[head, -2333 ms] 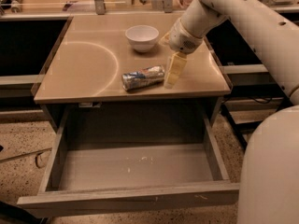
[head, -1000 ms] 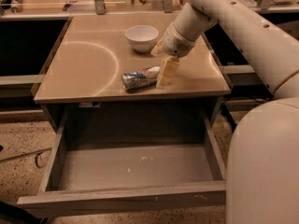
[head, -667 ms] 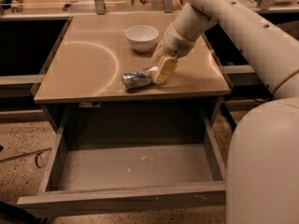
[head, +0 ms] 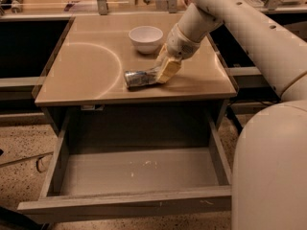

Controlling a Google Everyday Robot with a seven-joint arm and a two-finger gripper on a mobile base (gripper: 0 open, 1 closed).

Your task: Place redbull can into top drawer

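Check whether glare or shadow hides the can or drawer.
Camera view: the curved glare on the tabletop lies left of the can, not on it. The gripper sits at the can's right end, covering it. The drawer floor is lit; only its back, under the tabletop, is shadowed.

Can (head: 138, 78): lies on its side on the desk (head: 86, 71), near the front edge, a little right of the middle.
Gripper (head: 163, 72): slants down from the upper right, its tip at the can's right end; contact cannot be made out.
Bowl (head: 146, 38): white, upright, behind the can and apart from it.
Drawer (head: 124, 204): pulled open below the desk, pale scuffs on its floor.
Arm (head: 240, 28): white, reaches in from the right above the desk.
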